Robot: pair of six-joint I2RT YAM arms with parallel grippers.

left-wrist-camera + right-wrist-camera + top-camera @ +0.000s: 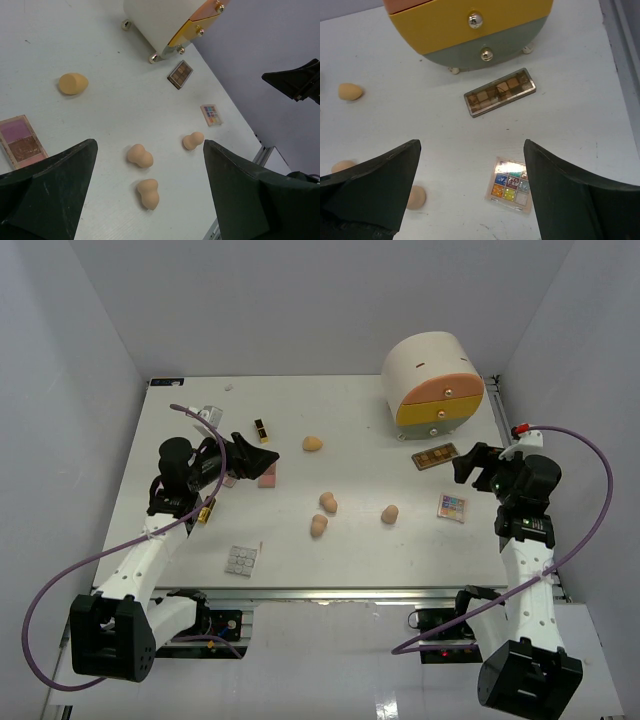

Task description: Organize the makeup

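**A:** Entry one, the sponges?

**B:** Four, tan and rounded, all lying loose on the white table (350, 570). The far sponge (313, 444) lies alone. The upper middle sponge (328, 502) and lower middle sponge (319, 526) are close together. The right-hand sponge (390, 513) lies apart from them.

**A:** Palettes?

**B:** Four, all flat.
- The brown palette (435, 457) is just in front of the round drawer unit (435, 380).
- The multicoloured palette (452, 507) is nearer the arms than the brown one.
- The pink palette (267, 475) is on the left half of the table.
- The grey-white palette (241, 560) is near the front edge.

**A:** Lipsticks?

**B:** Two black-and-gold tubes. The far tube (261, 430) lies beyond the pink palette. The near tube (207, 511) is tucked beside the left arm.

**A:** Left claw (255, 457)?

**B:** Its fingers are spread wide and it grips nothing. The pink palette is just beside its tips. In its wrist camera the two middle sponges show between the fingers, and the pink palette sits at the left finger's edge.

**A:** Right claw (470, 462)?

**B:** Also wide, with nothing held. The brown palette lies just to its left. In its wrist camera the multicoloured palette shows between the fingers, closer to the right one, and the brown palette lies ahead by the drawers.

**A:** Contact?

**B:** None visible for either claw.
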